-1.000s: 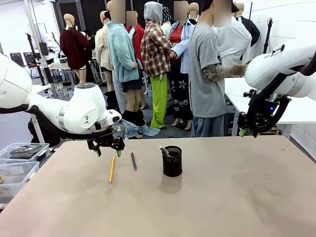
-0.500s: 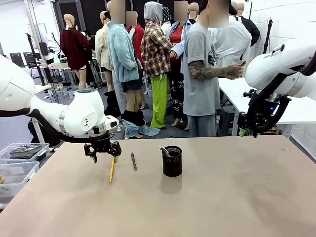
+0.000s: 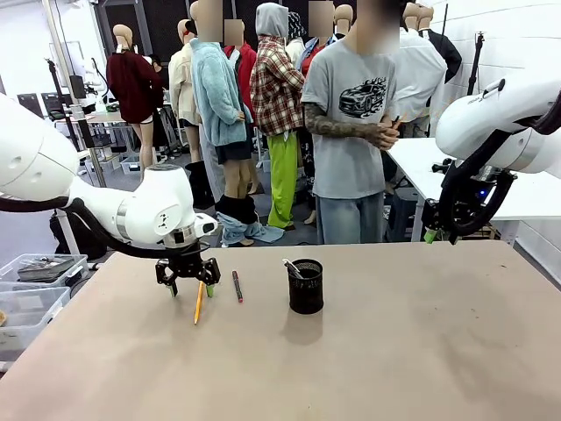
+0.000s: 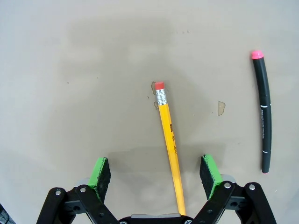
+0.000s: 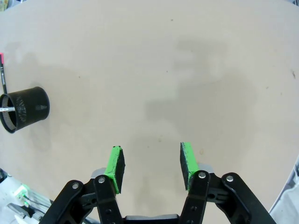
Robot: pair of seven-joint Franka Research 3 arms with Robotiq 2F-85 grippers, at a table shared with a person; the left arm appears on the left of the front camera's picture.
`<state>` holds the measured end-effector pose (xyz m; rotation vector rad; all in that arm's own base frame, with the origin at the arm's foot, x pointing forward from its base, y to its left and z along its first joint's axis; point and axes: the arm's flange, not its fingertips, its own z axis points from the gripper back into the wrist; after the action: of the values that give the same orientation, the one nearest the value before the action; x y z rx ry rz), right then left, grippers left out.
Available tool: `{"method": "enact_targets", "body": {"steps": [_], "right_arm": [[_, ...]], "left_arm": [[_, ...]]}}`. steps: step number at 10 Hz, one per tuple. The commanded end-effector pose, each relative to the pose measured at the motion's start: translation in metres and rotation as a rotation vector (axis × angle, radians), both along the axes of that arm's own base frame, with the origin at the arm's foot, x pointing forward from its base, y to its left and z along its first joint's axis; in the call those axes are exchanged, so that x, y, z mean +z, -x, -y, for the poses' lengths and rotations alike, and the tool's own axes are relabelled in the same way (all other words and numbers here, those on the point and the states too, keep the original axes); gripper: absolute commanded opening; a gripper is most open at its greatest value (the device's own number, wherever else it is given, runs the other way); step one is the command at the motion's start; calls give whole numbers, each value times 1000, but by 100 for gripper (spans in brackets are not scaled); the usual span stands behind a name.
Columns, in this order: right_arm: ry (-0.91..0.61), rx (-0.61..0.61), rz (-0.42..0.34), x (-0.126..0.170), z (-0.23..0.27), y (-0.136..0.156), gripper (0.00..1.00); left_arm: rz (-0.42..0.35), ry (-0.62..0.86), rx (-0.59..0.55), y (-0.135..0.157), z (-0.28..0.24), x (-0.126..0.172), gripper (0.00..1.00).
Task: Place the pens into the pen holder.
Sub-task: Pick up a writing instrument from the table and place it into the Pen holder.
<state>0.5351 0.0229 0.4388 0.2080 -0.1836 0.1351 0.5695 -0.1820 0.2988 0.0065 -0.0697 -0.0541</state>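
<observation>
Change since a second ago: my left gripper [image 3: 191, 288], black with green pads, has sunk toward the brown tabletop [image 3: 394, 351] and now straddles the far end of the yellow-orange wooden pencil [image 3: 199, 303]. At the far side, the person in the grey printed T-shirt [image 3: 352, 132] has turned from side-on to face me.

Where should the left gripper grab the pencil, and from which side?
Take the pencil on its yellow shaft, near mid-length, coming straight down from above. It lies flat on the table, so only its two long sides are free for the pads. The open left gripper straddles it, one pad on each side of its width.
</observation>
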Motion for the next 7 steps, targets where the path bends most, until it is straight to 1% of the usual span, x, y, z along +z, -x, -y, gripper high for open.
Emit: {"method": "enact_targets", "body": {"steps": [1, 2, 6, 7], "right_arm": [[-21, 13, 3, -1, 1, -2, 61], [-21, 13, 3, -1, 1, -2, 61], [-21, 13, 3, -1, 1, -2, 61], [-21, 13, 3, -1, 1, -2, 61]], "left_arm": [[-39, 2, 1, -6, 5, -2, 97], [-37, -9, -6, -5, 5, -4, 81], [-41, 9, -31, 1, 3, -3, 3], [-50, 8, -36, 2, 4, -3, 0]]}}
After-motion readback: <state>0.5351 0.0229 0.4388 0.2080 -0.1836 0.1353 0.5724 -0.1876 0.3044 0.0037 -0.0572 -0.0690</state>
